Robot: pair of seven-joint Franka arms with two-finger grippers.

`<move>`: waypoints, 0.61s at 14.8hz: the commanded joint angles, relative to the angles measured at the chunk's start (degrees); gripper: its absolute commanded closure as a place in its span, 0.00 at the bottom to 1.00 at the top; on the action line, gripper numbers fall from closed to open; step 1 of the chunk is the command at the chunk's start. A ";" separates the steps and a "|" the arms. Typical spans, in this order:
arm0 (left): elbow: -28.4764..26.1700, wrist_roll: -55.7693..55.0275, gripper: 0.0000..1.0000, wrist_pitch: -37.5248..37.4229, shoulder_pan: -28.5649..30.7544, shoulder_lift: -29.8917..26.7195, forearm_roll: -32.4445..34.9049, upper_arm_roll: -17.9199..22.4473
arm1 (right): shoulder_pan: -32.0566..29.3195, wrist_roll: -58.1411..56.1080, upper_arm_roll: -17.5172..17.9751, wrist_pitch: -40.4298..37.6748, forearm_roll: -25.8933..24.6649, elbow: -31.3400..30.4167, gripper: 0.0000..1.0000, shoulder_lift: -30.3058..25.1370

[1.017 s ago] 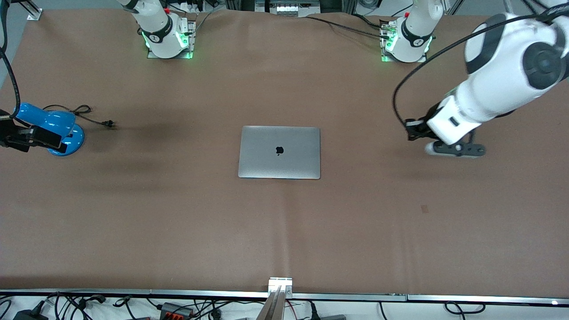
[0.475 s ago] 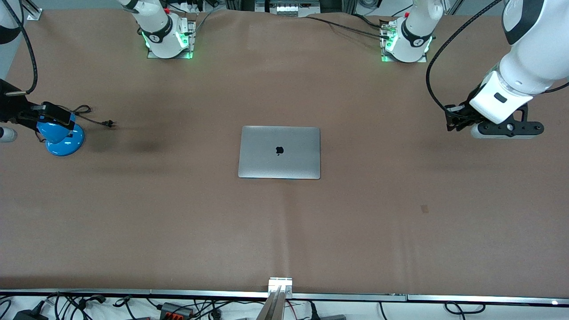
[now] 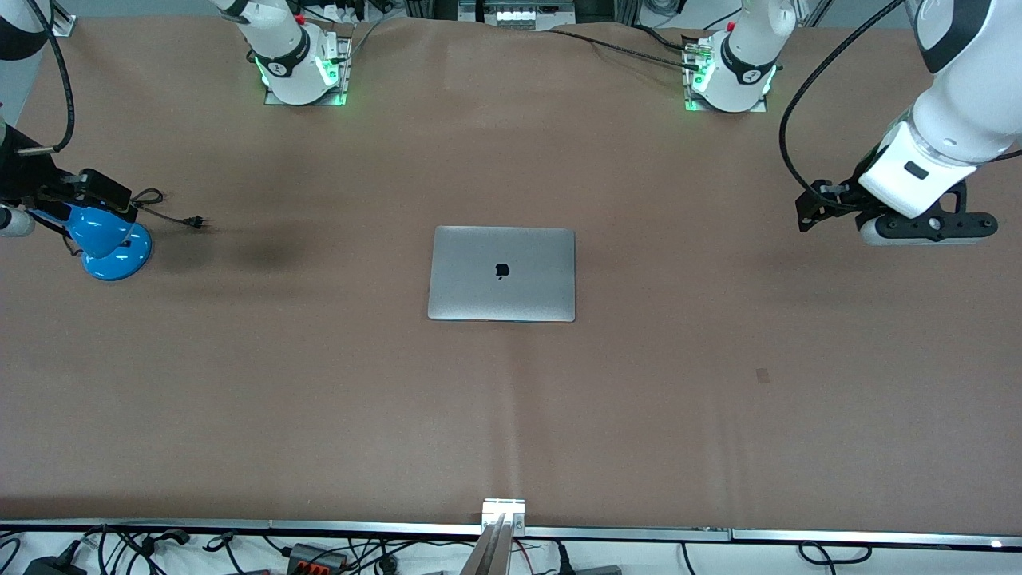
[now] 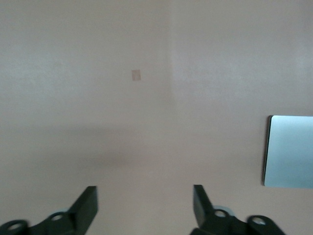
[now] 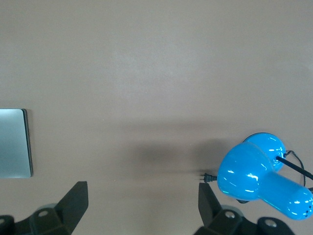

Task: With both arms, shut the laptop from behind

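Laptop (image 3: 501,274): shut flat, table (image 3: 718,415) centre.
Left gripper (image 3: 926,227): 3 o'clock of it, fingers wide, empty.
Right gripper (image 5: 142,205): 9 o'clock, over blue lamp (image 3: 104,235), wide.
Advice: we judge nothing remains; we'd keep both clear.

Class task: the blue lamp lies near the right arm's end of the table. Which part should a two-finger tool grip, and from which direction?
Grip the blue lamp across its narrower straight section, coming down from above. The rest is a wide rounded bulb, likely too broad and slippery, and its cord trails off sideways on the table, clear of a top approach.
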 commanded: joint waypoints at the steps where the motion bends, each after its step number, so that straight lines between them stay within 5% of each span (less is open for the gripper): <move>1: 1.44 0.31 0.00 -2.54 -0.16 -0.61 -0.59 0.63 | -0.28 0.53 0.32 -1.63 -0.79 -1.45 0.00 -2.53; 4: 3.73 0.31 0.00 -6.25 -0.07 0.97 -3.56 5.63 | -0.37 0.01 0.14 -1.63 -1.06 -1.10 0.00 -2.62; 9: 3.82 -4.62 0.00 -8.89 -1.30 1.06 -3.14 4.24 | -0.28 -0.26 0.05 -1.81 -1.06 -1.18 0.00 -3.76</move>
